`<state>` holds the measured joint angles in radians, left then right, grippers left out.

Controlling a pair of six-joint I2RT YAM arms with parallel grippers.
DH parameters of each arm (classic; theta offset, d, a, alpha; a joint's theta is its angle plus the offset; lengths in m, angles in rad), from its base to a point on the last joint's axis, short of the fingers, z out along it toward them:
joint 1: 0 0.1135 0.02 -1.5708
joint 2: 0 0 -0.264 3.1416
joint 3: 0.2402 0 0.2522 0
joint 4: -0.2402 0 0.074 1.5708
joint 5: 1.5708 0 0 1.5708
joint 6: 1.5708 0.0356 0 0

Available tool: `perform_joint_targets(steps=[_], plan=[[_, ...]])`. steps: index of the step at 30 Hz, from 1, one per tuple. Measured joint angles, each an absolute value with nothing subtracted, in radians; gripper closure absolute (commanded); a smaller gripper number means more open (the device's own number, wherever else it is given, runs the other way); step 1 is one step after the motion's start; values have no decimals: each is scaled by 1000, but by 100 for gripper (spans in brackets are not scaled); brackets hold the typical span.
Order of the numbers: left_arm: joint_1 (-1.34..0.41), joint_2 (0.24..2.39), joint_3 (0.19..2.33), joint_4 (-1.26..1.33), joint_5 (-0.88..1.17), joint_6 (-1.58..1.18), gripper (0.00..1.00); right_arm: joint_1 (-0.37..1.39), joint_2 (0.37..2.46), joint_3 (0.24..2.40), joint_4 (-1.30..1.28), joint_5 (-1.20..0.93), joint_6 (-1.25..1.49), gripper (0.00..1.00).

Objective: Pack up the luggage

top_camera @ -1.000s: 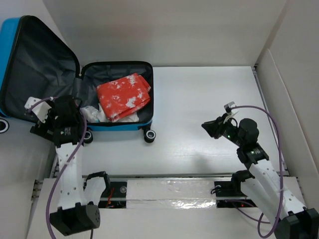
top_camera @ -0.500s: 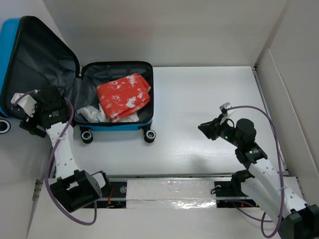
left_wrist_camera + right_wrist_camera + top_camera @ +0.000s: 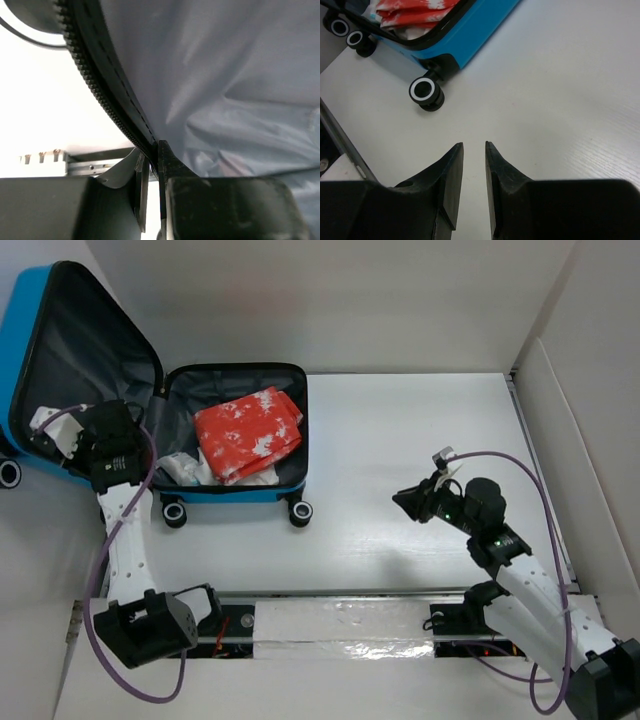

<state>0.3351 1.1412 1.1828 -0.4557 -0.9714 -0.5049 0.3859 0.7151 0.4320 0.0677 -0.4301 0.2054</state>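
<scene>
Luggage is gripped at the zipper rim of its lid by the left pincer, closed tight on it, likely to swing the lid shut. It lies open at the worktop's far-left corner, holding one red-and-white bundle and white cloth. Well apart, the right pincer hangs slightly parted and empty above bare worktop. One luggage, two pincers.

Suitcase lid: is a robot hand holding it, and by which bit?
Yes. The left gripper is pinched shut on the black zipper edge of the luggage lid. The right gripper holds nothing.
</scene>
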Motion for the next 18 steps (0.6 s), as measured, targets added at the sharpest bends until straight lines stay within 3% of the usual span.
perform_joint_targets(steps=[3, 9, 15, 16, 17, 18], plan=[[220, 1118, 1172, -419, -1021, -443, 100, 387, 723, 433, 68, -416, 206, 70], [-408, 1099, 1139, -311, -1283, -213, 100, 412, 784, 443, 68, -387, 218, 68], [-909, 1248, 1104, -194, -1425, -91, 100, 523, 802, 496, 67, -308, 240, 67], [-972, 1286, 1097, -177, -1426, -83, 96, 538, 805, 508, 68, -291, 242, 67], [-1036, 1335, 1098, -171, -1431, -89, 63, 550, 810, 520, 68, -276, 243, 67], [-1094, 1383, 1110, -197, -1434, -131, 44, 559, 814, 529, 69, -264, 244, 67]])
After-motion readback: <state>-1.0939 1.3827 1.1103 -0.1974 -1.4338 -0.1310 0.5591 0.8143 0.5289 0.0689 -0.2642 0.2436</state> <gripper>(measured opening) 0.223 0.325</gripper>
